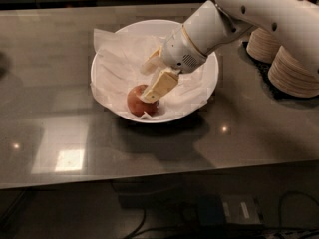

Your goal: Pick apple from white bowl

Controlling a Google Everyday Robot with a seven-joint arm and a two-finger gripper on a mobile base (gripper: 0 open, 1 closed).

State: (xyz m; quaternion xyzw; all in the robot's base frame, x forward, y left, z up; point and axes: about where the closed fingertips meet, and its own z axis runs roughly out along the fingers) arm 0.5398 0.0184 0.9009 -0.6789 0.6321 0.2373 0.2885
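One apple (139, 103) sits low in the white bowl (144, 25), on crinkled paper (114, 68), on the desk (60, 108). My tool (145, 84) hangs over it, spread apart and gripping nothing, with the nearer finger (160, 85) lying against the apple's top.

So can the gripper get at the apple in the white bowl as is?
Probably yes: the gripper is down inside the white bowl, right at the apple, with only paper lining around it, nothing covering it.
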